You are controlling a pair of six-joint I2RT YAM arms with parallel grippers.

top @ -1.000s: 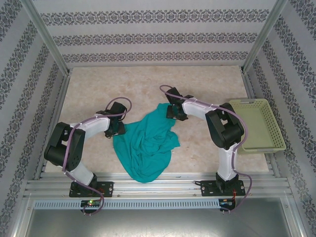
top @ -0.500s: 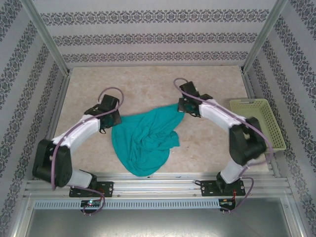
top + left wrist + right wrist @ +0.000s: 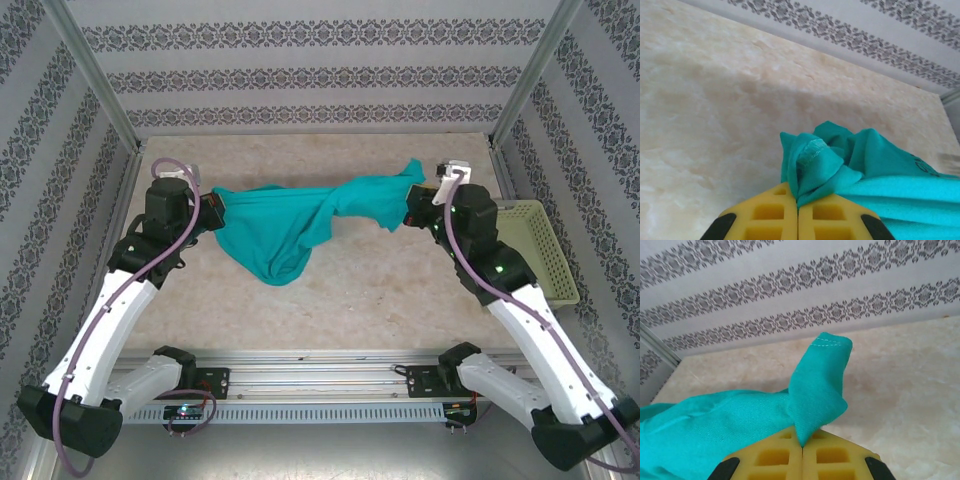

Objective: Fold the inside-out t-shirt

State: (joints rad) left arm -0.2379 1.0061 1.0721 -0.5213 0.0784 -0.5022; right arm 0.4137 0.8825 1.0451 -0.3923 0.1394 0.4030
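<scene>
The inside-out t-shirt (image 3: 290, 225) hangs stretched between the two tools over the far half of the table (image 3: 340, 300), running in the top view from about 10 o'clock to about 2 o'clock of the table's middle. Its teal bulk sags from that line toward 6 o'clock; whether the low lobe rests on the table I cannot tell

The left tool (image 3: 212, 205) sits at the 9 o'clock end of the cloth, clamped on it. From its wrist, the yellow pads (image 3: 770, 217) meet with no gap, and a bunched corner of the shirt rises from their seam toward 12 o'clock, the rest trailing off toward 3 o'clock

The right tool (image 3: 412, 208) grips the 3 o'clock end, pinched tight as well. From its wrist, a folded flap with a stitched hem stands up toward 12 o'clock, more cloth spreading toward 8 o'clock

A pale yellow-green basket (image 3: 545, 250) lies at the table's 3 o'clock edge, just beside the right arm and apart from the shirt
</scene>
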